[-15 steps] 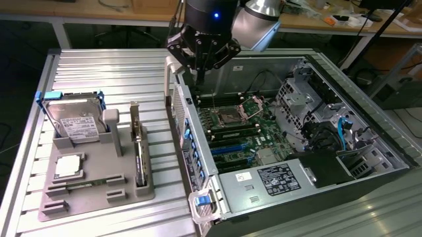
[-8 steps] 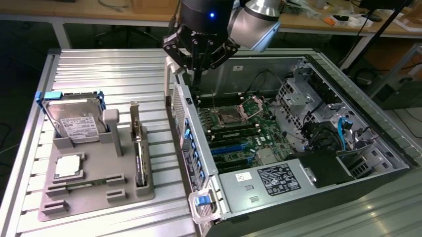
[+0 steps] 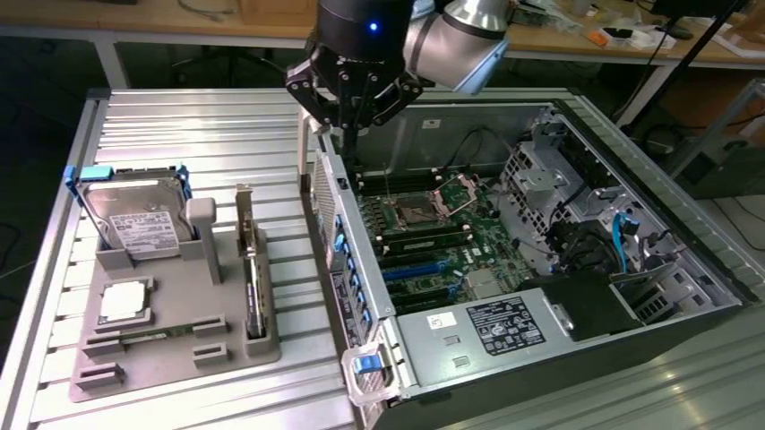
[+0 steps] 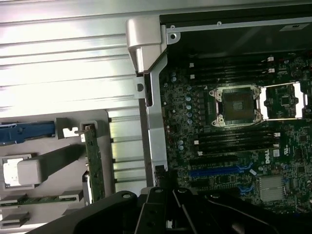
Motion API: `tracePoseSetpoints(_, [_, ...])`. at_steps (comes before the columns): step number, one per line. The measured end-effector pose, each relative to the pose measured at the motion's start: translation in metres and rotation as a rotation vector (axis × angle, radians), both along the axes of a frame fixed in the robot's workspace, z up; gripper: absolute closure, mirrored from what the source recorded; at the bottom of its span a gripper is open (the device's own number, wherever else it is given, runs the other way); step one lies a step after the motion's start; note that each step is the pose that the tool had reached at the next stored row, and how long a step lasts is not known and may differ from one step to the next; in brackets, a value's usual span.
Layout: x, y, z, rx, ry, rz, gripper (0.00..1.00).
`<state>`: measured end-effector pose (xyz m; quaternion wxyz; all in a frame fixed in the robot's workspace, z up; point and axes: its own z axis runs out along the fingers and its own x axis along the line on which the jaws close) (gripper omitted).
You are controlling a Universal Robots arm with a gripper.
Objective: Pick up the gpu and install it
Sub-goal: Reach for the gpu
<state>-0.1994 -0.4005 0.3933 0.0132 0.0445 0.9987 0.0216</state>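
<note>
A: Okay, gripper (image 3: pixel 349 125)?
B: Pressed together, pinching nothing. Hangs over the rear wall of the case (image 3: pixel 669 296), at its far corner in the exterior view.
A: And the gpu (image 3: pixel 251 273)?
B: Not picked up. Stands on edge in a slot of the grey holder (image 3: pixel 179 363), on the side nearest the case, with its bracket at the far end in the exterior view. Well apart from the gripper.
A: Wrist view?
B: Same gpu (image 4: pixel 93 165) on edge in the holder, beside the case wall. Open socket (image 4: pixel 236 105) on the board (image 4: pixel 219 161).
A: Anything else on the holder?
B: Hard drive (image 3: pixel 138 219) upright at the exterior view's left, and a chip (image 3: pixel 124 303) flat, nearer the camera.
A: Surface?
B: Ribbed metal table (image 3: pixel 192 134), with holder and case both on it.
</note>
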Motion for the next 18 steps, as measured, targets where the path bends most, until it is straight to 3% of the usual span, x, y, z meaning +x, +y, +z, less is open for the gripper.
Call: tracePoseSetpoints(18, [-0.019,0.0000,0.0000,0.0000,0.0000,0.000,0.89])
